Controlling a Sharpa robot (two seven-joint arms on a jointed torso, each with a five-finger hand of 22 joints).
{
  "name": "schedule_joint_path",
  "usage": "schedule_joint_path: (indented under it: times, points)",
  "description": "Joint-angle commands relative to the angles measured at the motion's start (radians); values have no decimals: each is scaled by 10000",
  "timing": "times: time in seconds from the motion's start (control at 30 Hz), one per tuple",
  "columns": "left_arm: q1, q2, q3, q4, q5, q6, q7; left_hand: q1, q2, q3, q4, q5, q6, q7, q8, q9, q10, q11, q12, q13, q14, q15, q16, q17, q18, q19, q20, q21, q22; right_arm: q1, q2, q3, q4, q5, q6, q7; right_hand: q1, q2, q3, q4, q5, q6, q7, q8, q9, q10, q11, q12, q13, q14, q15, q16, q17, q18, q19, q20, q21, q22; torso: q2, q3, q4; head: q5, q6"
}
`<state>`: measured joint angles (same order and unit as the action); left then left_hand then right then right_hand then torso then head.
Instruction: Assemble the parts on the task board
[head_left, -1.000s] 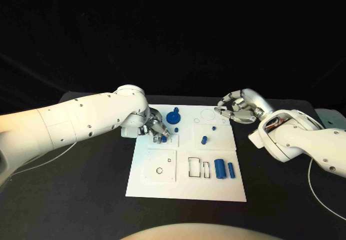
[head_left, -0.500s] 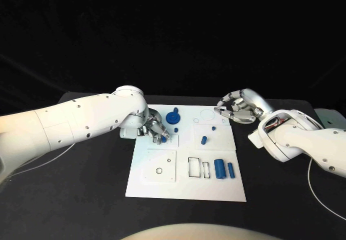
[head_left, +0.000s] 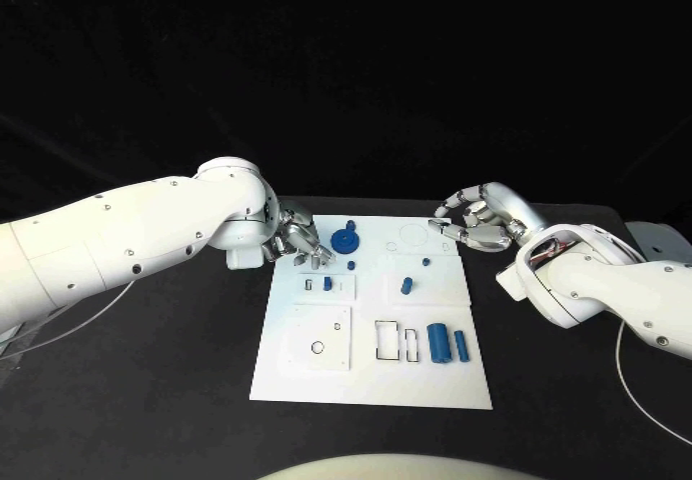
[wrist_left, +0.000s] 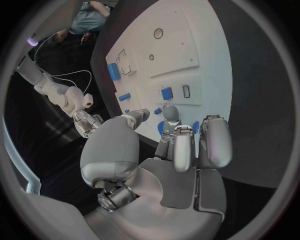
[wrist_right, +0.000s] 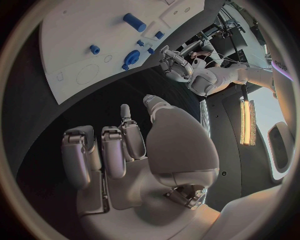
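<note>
Silver fingers of the left hand (head_left: 299, 243) are curled loosely at the board's (head_left: 332, 370) upper-left edge, nothing seen held. Blue parts (head_left: 444, 342) are scattered across the white board, mid-table. The right hand (head_left: 475, 221) is curled, empty, over its upper-right corner.

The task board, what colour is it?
White. The task board shows best in the head view, with small blue parts on it.

A robotics lab: black table (head_left: 173, 370), dark surroundings, cabled equipment.
</note>
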<state>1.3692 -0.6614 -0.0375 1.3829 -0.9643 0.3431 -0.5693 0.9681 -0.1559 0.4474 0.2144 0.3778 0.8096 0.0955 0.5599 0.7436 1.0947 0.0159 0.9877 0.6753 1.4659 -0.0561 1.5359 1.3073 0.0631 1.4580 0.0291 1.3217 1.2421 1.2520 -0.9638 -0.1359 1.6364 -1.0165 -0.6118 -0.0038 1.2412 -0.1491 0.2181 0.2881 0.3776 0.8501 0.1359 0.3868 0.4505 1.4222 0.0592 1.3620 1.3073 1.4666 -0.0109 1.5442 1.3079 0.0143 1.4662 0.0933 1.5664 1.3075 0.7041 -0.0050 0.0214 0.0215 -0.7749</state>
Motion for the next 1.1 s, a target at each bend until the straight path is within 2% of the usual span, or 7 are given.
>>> schedule_joint_path:
  times: [0.03, 0.23, 0.43, 0.47, 0.53, 0.6, 1.1]
  points:
    - [59, -217, 61, 216, 194, -1000, 306, 655, -85, -92, -83, 12, -418, 156, -265, -177, -568, 154, -509, -462, 728, 156, -210, 1648, 165, -92, 147, -234, -260, -8, -11, 0, 2, -100, -3, 94, -42, -61, 56, 19, 33, -33, 2, 51, 16, -32, -51, -40, 1029, 898, -70, -44, 2044, -121, 1008, -69, -39, 2586, 17, -1, 2, -5, 53]
    - [100, -380, 108, 42, -393, -1820, 490, 1553, -288, -231, -28, 13, -768, 279, -633, -605, -1027, 275, -1070, -909, 350, 270, -861, 683, 270, -284, 278, -665, -735, -17, -5, 0, -6, -99, 4, 92, -42, -61, 56, 19, 33, -33, 2, 51, 16, -32, -51, -40, 1029, 898, -70, -44, 2044, -121, 1008, -69, -39, 2586, 5, -17, 41, -11, 124]
    - [108, -317, 117, -438, -795, -2204, 581, 1523, -382, -604, 704, -164, -556, 219, -584, -834, -654, 226, -946, -1017, 625, 224, -493, 1252, 100, 63, 248, -16, 54, -43, 22, 0, -25, -99, 9, 96, -54, -56, 64, 18, 35, -34, 1, 51, 16, -30, -51, -37, 1032, 898, -69, -44, 2045, -121, 1007, -69, -42, 2584, 8, -21, 33, 35, 188]
    - [109, -297, 118, -516, -833, -2203, 588, 1292, -326, -772, 772, -484, -319, 236, -415, -813, -468, 234, -830, -999, 710, 225, -353, 1453, 57, 146, 244, 151, 247, -48, 28, 0, -28, -99, 10, 98, -54, -56, 64, 18, 35, -34, 1, 51, 16, -30, -51, -37, 1032, 898, -69, -44, 2045, -121, 1007, -69, -42, 2584, 10, -28, 38, 47, 204]
    - [109, -262, 118, -621, -905, -2156, 592, 1132, -260, -944, 781, -952, -275, 215, -317, -832, -367, 219, -742, -992, 752, 218, -281, 1551, 28, 201, 248, 284, 401, -58, 37, 0, -32, -99, 12, 100, -54, -56, 64, 18, 35, -34, 1, 51, 16, -30, -51, -37, 1032, 898, -69, -44, 2045, -121, 1007, -69, -42, 2584, 16, -35, 37, 53, 217]
    - [109, -214, 117, -717, -987, -2040, 584, 1106, -211, -1012, 786, -1050, -257, 203, -254, -840, -312, 205, -672, -977, 780, 207, -225, 1634, 2, 241, 244, 389, 529, -70, 44, 0, -37, -99, 14, 101, -54, -56, 64, 18, 35, -34, 1, 51, 16, -30, -51, -37, 1032, 898, -69, -44, 2045, -121, 1007, -69, -42, 2584, 22, -25, 22, 74, 225]
    - [97, 497, -11, -1775, -1830, -597, 380, 1013, -48, -1110, 783, -1118, -314, 200, -200, -877, -282, 202, -571, -951, 790, 203, -198, 1661, -12, 260, 224, 466, 617, -100, 78, 0, -53, -99, 24, 95, -61, -49, 79, 14, 40, -33, 0, 54, 17, -26, -52, -33, 1034, 897, -69, -46, 2042, -121, 1008, -68, -40, 2585, 38, -5, -18, 130, 168]
